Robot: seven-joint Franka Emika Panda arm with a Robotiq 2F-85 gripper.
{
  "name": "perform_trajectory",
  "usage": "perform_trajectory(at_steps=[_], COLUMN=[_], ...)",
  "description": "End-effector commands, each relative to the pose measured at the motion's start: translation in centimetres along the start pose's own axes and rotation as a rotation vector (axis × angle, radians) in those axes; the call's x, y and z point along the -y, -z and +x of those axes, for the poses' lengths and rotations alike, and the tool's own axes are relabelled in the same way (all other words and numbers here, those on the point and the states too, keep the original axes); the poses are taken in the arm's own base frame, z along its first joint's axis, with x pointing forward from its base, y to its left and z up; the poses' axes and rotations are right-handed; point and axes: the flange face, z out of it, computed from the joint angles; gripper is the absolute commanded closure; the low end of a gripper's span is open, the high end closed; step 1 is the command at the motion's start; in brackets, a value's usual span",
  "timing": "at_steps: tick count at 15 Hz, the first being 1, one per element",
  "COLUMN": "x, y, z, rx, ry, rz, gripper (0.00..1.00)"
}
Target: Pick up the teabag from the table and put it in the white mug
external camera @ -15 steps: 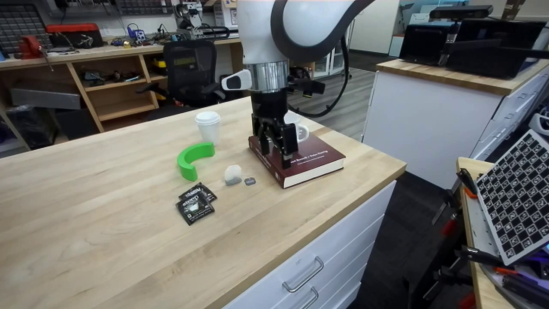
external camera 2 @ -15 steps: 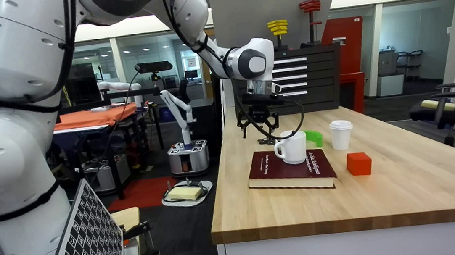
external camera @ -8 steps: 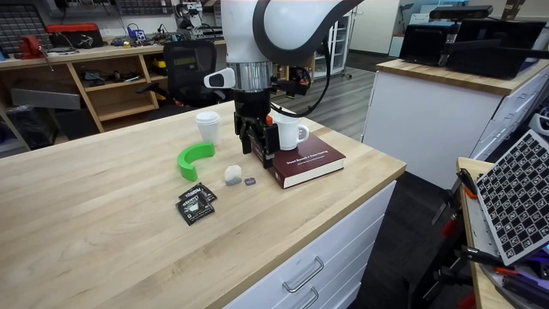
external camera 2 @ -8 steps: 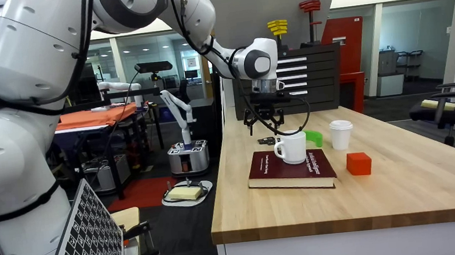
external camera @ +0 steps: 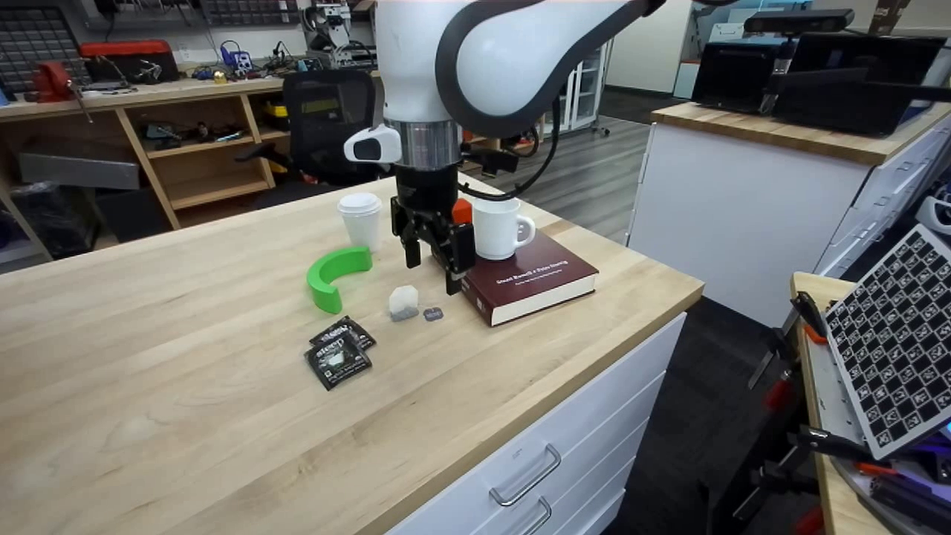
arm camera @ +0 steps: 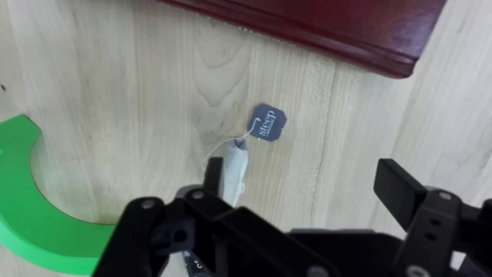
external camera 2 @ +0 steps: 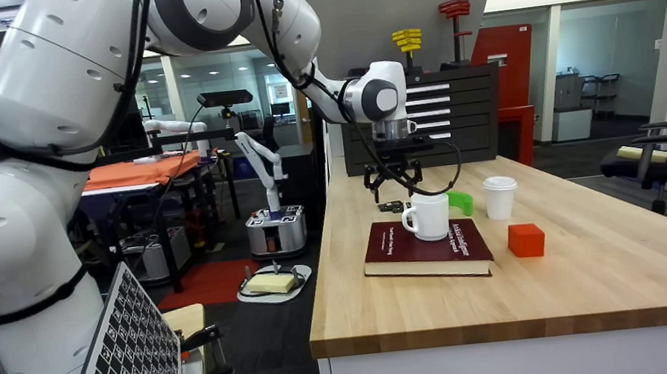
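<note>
Looks pre-grasp, nothing done yet: fingers (arm camera: pixel 398 192) spread wide, holding nothing, teabag (external camera: pixel 403 303) on the tabletop (external camera: pixel 208 401) in from the edges, so pick, lift and drop into the white mug (external camera: pixel 494 230) on the book (external camera: pixel 533 279), nearer the corner, all remain.

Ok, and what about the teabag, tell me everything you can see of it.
The teabag is a small whitish pouch, papery-looking, greyer toward its bottom in an exterior view. It rests on the wooden table, apparently standing on edge, between the green curved piece and the book. A thin pale string, partly hidden in the wrist view, leads to a dark, cut-cornered tag printed "steep". Only the table appears to touch it.
</note>
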Motion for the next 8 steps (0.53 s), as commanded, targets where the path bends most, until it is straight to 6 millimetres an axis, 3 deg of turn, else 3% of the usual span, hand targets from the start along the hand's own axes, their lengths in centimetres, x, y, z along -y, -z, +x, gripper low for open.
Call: perform_trajectory(at_steps=[1, 8], x=[-2.0, -3.5], y=[-2.3, -2.5], z=[-0.1, 1.1], rx=[0.000, -0.045], ry=[0.041, 0.070], rz=[-0.057, -0.143], gripper=[0.00, 0.00])
